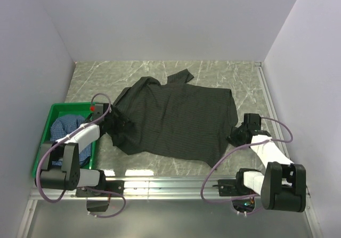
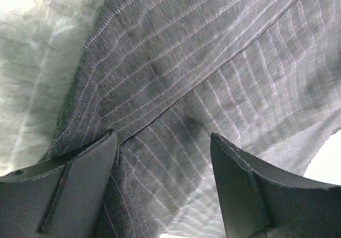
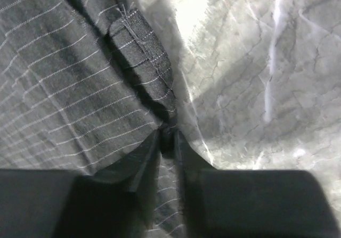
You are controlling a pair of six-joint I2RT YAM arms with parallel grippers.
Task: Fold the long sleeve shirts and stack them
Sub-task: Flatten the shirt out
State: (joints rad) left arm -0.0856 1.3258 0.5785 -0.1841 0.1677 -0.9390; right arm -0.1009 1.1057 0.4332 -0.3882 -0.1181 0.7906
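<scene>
The black pinstriped shirt (image 1: 176, 118) lies spread across the middle of the top view on the marbled table (image 1: 213, 75). It is mostly flat but rumpled, with its collar end bunched toward the upper centre of the frame. The blue checked shirt (image 1: 65, 126) sits heaped inside the green crate (image 1: 45, 137) at the left edge of the frame, close to the black one.

The left gripper (image 1: 118, 125) is low over the black shirt's left edge, just beside the crate. In its wrist view the two fingers (image 2: 80, 190) stand wide apart at the bottom of the frame. Striped cloth and a seam run between and beyond them, and nothing is pinched (whether the fingertips touch the fabric cannot be told).

The right gripper (image 3: 168, 139) is at the shirt's right edge, in the lower right of the top view. In its wrist view, at bottom centre, the fingers are drawn nearly together on a narrow fold of the black cloth. A thicker stitched hem rises from there toward the upper left of the frame, and bare table fills the right half.
</scene>
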